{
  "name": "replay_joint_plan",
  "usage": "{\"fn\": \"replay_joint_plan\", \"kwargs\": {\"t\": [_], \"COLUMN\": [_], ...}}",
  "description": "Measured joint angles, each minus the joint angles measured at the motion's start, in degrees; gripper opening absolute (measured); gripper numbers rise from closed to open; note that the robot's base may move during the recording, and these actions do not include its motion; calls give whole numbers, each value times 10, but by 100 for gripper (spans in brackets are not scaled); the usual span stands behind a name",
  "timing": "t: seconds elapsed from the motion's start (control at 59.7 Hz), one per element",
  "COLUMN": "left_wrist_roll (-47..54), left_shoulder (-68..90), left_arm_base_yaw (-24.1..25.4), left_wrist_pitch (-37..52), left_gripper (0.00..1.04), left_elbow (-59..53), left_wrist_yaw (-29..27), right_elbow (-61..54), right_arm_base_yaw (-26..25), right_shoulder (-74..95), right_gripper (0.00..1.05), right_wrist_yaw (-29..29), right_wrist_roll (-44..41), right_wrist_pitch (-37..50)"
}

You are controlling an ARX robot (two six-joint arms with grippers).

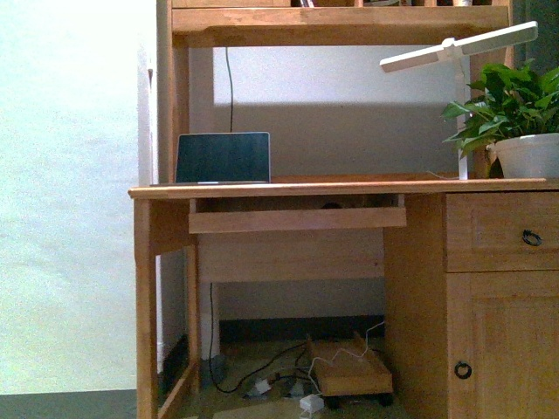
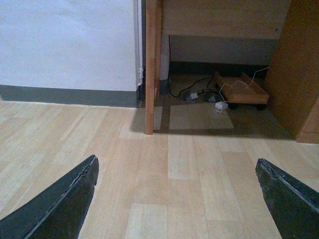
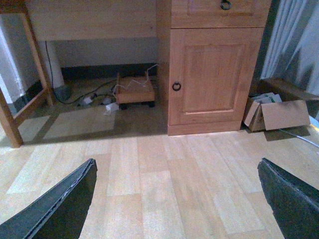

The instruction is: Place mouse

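The mouse is out of view in all three views. A small dark shape (image 1: 332, 206) sits in the gap above the desk's pull-out shelf (image 1: 297, 218); I cannot tell what it is. Neither arm shows in the front view. My left gripper (image 2: 177, 199) hangs open over the pale wood floor (image 2: 189, 164), with nothing between its black fingers (image 2: 60, 204), and faces the desk's left leg (image 2: 150, 69). My right gripper (image 3: 177, 199) is open and empty too, low over the floor before the cabinet door (image 3: 212, 79).
On the wooden desk (image 1: 349, 187) stand an open laptop (image 1: 223, 157), a white lamp (image 1: 458, 45) and a potted plant (image 1: 524, 153). Under it lie cables and a wheeled wooden tray (image 3: 134, 89). A cardboard box (image 3: 279, 114) lies right of the cabinet.
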Motion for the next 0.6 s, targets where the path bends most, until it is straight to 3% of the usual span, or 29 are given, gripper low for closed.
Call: {"fn": "replay_joint_plan", "kwargs": {"t": [0.603], "left_wrist_roll": [0], "left_shoulder": [0], "left_arm_base_yaw": [0], "left_wrist_pitch": [0], "left_gripper": [97], "left_elbow": [0], "left_wrist_yaw": [0], "right_elbow": [0], "right_arm_base_yaw": [0], "right_shoulder": [0], "right_gripper": [97], "right_wrist_yaw": [0], "right_wrist_roll": [0], "right_wrist_pitch": [0]}}
